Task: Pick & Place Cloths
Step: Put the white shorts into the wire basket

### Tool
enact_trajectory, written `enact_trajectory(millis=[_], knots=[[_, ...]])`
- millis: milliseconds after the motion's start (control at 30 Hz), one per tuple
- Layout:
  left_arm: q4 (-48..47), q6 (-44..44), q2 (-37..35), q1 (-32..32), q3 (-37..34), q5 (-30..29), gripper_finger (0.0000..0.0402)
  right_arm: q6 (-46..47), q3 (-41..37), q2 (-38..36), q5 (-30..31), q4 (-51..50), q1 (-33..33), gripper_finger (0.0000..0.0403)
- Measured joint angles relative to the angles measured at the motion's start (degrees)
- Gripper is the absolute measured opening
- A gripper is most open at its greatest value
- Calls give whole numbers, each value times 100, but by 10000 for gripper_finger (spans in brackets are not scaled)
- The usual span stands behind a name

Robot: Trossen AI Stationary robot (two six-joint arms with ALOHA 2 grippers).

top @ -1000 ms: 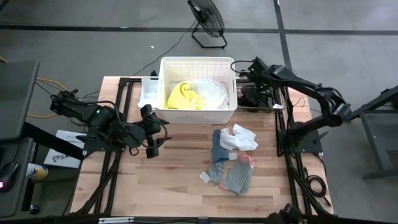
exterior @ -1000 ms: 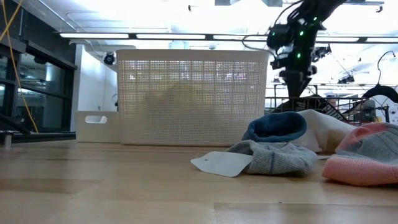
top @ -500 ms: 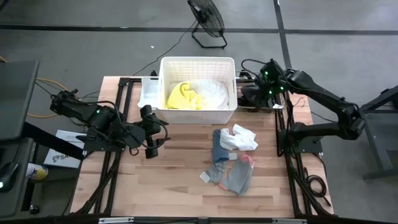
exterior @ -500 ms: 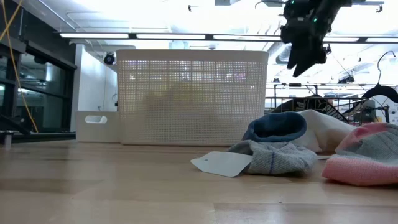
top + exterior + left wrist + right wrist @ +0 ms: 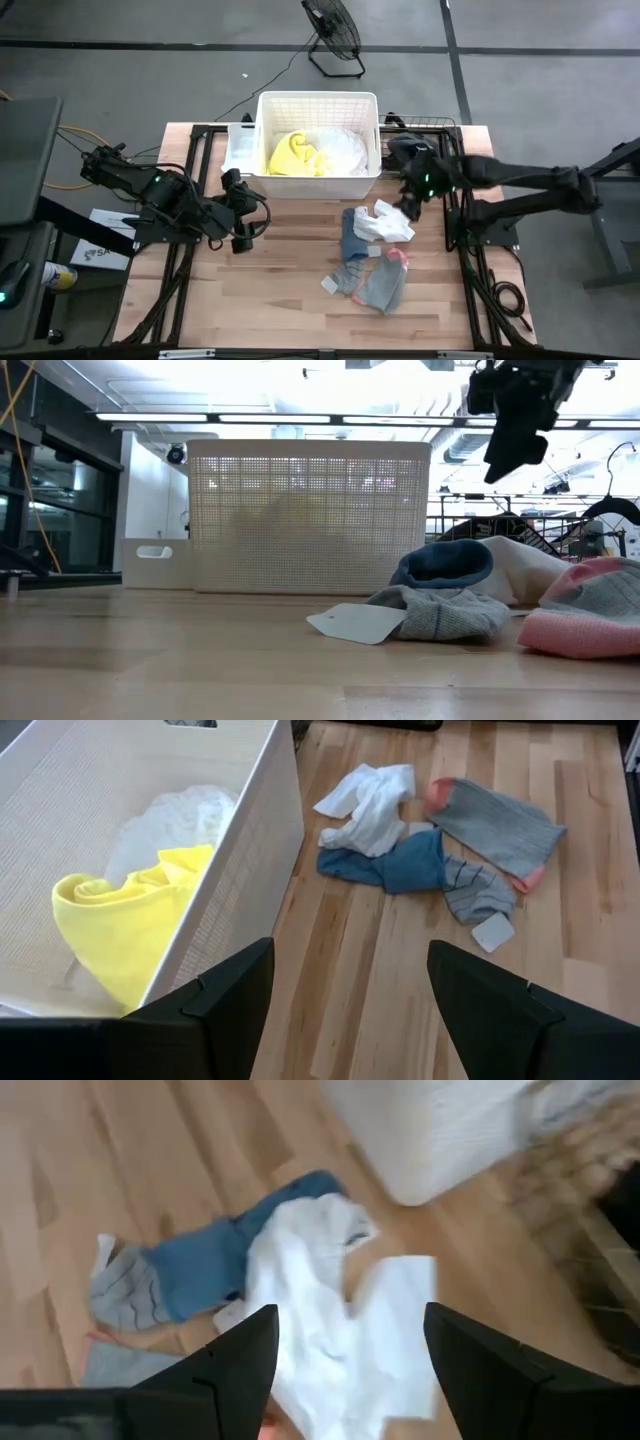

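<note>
The right gripper (image 5: 405,205) hangs above the table just off the near right corner of the white basket (image 5: 370,176), and the small white cloth (image 5: 385,222) lies almost directly under it, a little toward the table's front edge, so in my judgement the coming move is a short drop more than a reach. In the right wrist view the white cloth (image 5: 345,1325) fills the space between that arm's two dark fingers (image 5: 235,1365), which stand wide apart with nothing between them and touch nothing. The cloth is crumpled, with no clear long axis; one edge overlaps the blue cloth (image 5: 352,235) on the side toward the left arm, so a low grasp could catch both. Nearer the front edge lie a grey cloth with a paper tag (image 5: 346,280) and a grey cloth with pink ends (image 5: 385,282), touching one another in a loose heap. A yellow cloth (image 5: 292,155) and a large white one (image 5: 338,148) already sit inside the basket. The right arm is plainly the nearer to the heap. The left gripper (image 5: 240,205) waits over bare wood beside the basket's near left corner, well apart from the cloths, its fingers (image 5: 220,1005) spread and empty.
</note>
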Motion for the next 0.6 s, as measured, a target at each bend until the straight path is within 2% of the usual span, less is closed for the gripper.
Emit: enact_trajectory(millis=[200, 400, 600], knots=[[-8, 4, 0, 0, 0, -2, 257, 507, -686, 56, 953, 1289, 1490, 242], [-7, 6, 0, 0, 0, -17, 257, 708, -820, 494, 2431, 1464, 2600, 242], [-7, 2, 0, 0, 0, -17, 257, 1068, -860, 1356, 3376, 1542, 3335, 242]])
